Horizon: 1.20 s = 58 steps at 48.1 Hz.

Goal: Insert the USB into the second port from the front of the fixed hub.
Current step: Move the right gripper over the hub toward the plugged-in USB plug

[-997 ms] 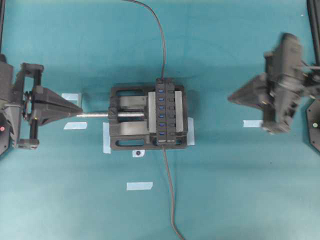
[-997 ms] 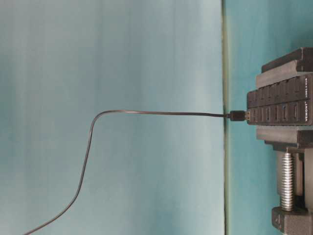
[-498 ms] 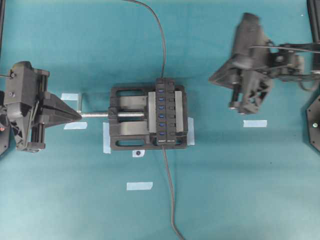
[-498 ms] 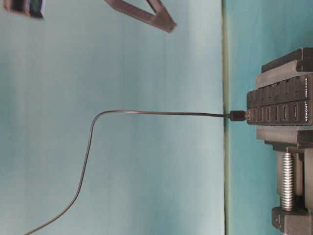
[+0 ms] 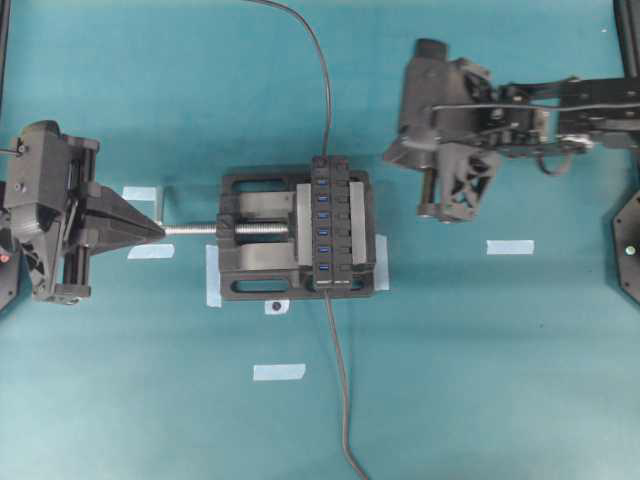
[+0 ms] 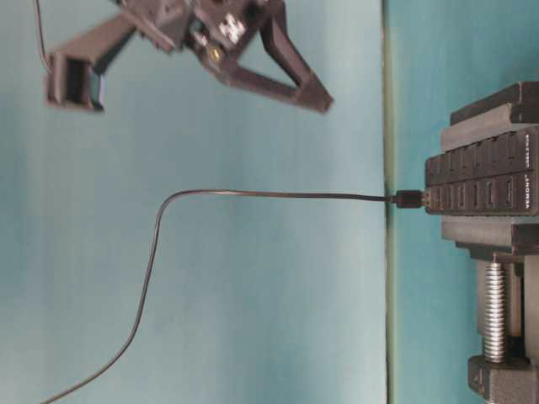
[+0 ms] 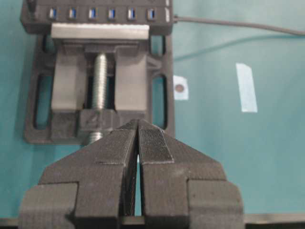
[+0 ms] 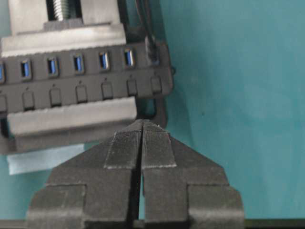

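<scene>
The fixed hub (image 5: 338, 225) is clamped in a black vise, its blue slots facing up. The USB (image 8: 152, 50) sits plugged into the end slot farthest from the hub's thick cable, and its thin cable (image 5: 322, 80) runs away to the back. At table level the USB (image 6: 410, 199) juts from the hub (image 6: 480, 181). The second port (image 8: 25, 68) is empty; the left wrist view has this second port (image 7: 131, 14) too. My right gripper (image 5: 388, 156) hovers right of the hub's far end, shut and empty. My left gripper (image 5: 160, 229) is shut at the vise screw's tip.
The vise (image 5: 255, 270) has a silver screw (image 5: 190, 229) pointing left toward my left gripper. The hub's thick cable (image 5: 343, 390) runs to the front edge. Several blue tape strips (image 5: 510, 246) lie on the teal table.
My right arm has swung in from the right edge toward the hub, still shut. The left gripper has barely shifted. The USB and hub have not moved.
</scene>
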Available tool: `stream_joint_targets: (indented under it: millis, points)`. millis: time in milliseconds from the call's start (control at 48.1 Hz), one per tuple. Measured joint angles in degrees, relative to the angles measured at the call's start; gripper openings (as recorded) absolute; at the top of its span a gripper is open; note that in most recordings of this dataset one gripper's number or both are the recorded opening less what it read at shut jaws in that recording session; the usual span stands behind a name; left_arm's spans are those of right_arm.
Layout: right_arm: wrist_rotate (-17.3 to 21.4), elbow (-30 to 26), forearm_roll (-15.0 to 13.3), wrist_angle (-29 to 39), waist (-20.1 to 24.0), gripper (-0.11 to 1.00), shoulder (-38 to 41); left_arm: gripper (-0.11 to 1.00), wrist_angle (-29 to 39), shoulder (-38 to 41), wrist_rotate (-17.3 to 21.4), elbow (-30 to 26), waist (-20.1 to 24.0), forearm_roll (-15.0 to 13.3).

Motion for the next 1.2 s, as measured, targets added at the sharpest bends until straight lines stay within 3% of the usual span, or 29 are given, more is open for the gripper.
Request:
stream_joint_targets:
  millis: [478, 1205]
  points:
    - [-4.66, -4.13, -0.09, -3.08, -0.88, 0.00, 8.17, 0.00, -0.09, 0.00, 0.00, 0.00, -0.09, 0.00]
    - [-4.75, -6.86, -0.09, -4.92, -1.14, 0.01, 13.71, 0.00, -1.05, -0.09, 0.00, 0.00, -0.09, -0.09]
